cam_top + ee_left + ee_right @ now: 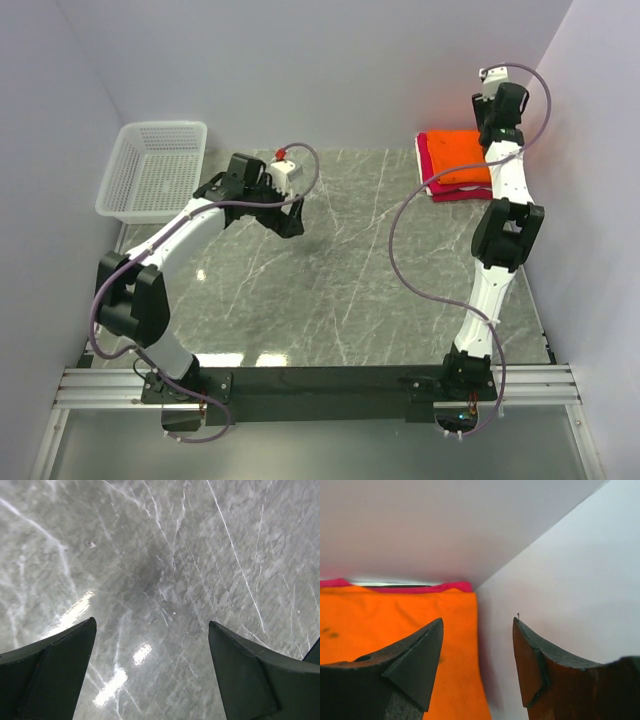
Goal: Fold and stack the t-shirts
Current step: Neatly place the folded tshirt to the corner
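A folded orange t-shirt point(460, 152) lies on top of a stack of crimson-pink t-shirts point(447, 192) at the back right of the table, against the right wall. In the right wrist view the orange t-shirt point(395, 625) fills the left side, with a strip of crimson-pink t-shirt point(430, 587) showing beyond it. My right gripper point(477, 625) hovers over the orange shirt's wall-side edge, jaws apart with nothing between them. My left gripper point(152, 630) hangs wide open over bare marble near the table's middle left, holding nothing.
A white mesh basket point(155, 165) stands at the back left. The right wall point(570, 580) is close beside the stack and my right gripper. The grey marble tabletop point(350, 280) stretches between the two arms.
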Controlling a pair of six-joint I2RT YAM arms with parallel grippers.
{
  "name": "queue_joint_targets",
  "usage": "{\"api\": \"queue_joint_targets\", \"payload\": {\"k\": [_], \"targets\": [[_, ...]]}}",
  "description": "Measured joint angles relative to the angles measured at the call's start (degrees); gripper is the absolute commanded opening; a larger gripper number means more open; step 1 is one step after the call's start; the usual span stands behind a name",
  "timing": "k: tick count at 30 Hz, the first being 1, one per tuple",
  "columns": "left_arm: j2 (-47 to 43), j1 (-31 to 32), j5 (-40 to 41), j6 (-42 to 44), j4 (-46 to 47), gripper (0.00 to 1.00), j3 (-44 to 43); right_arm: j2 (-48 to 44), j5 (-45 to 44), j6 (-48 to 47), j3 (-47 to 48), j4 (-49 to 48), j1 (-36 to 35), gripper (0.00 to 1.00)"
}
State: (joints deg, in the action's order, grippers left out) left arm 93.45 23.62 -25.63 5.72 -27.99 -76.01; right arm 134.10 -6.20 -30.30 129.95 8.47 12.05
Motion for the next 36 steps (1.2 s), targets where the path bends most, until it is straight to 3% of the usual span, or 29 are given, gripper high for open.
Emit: {"api": "queue_joint_targets", "payload": {"k": [2,3,4,5,16,24,30,36], "targets": [[-1.88,-1.01,-0.04,-0.92,0.35,1.0,0.59,-1.4,1.25,1.27,-0.09,2.1,0.0,0.67],[-2.67,-1.42,-0.04,-1.14,0.37,1.0,0.79,-2.45,1.95,2.19,-0.24,3.48,0.0,0.75],[-3.58,-1.86,-0.04,-1.68,0.42,0.99,0.85,-3.58,2.99,3.32,-0.42,4.9,0.0,0.76],[-4.28,-2.27,-0.04,-2.03,0.66,0.99,0.85,-4.98,4.15,4.2,-0.96,6.05,0.0,0.87],[-6.67,-8.31,-1.97,-2.4,-2.29,0.99,-1.18,-32.37,18.97,17.53,-23.06,17.75,-2.89,0.92],[-7.1,-14.16,0.04,-3.63,-3.34,0.99,-0.61,-47.74,24.92,25.09,-47.6,20.7,-12.04,0.93],[-8.24,-14.36,4.52,-3.58,-2.73,0.99,7.43,-53.59,26.64,26.45,-64.24,21.64,-23.47,0.94],[-11.8,-14.36,7.85,-3.39,-2.25,0.99,16.35,-56.08,27.23,26.27,-72.7,21.79,-26.93,0.95]]}}
